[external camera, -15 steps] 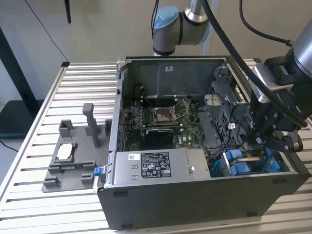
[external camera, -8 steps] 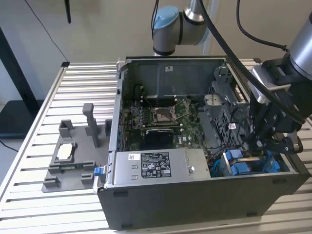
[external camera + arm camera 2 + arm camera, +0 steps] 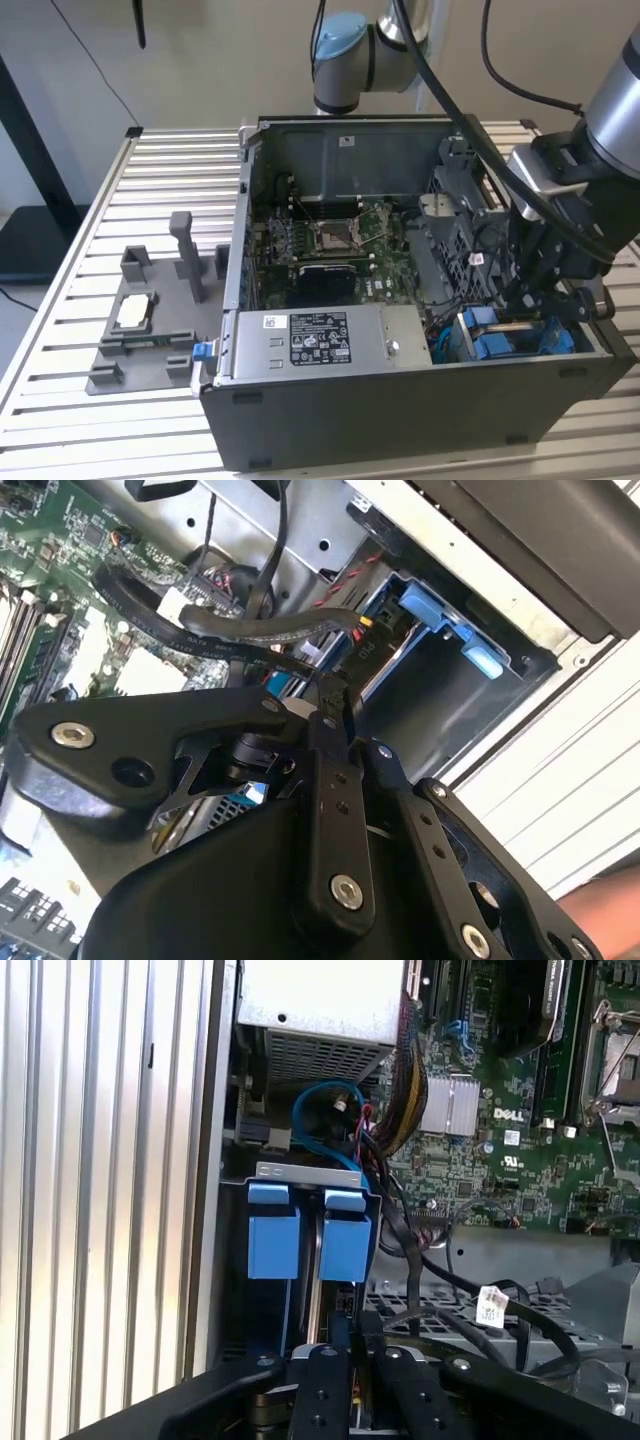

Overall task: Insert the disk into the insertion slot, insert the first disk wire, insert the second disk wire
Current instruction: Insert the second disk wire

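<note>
Printed matter, located from the power-supply box [image 3: 395,338]. (a) Black label [image 3: 305,338] with white print and small symbols, on the box's upper face; lines too fine to read. (b) Small white sticker [image 3: 346,141] on the case wall [image 3: 400,150] beyond the box, across the motherboard [image 3: 330,240]; illegible. (c) White paper tag [image 3: 490,1307] with dark print, hanging on a black cable [image 3: 440,1280] away from the box, over the grey cage; illegible. (d) White maker's logo [image 3: 507,1115] and tiny component markings on the green board beside the box. (e) Pale lettering along a black cable [image 3: 215,640] in the second wrist view; illegible.
</note>
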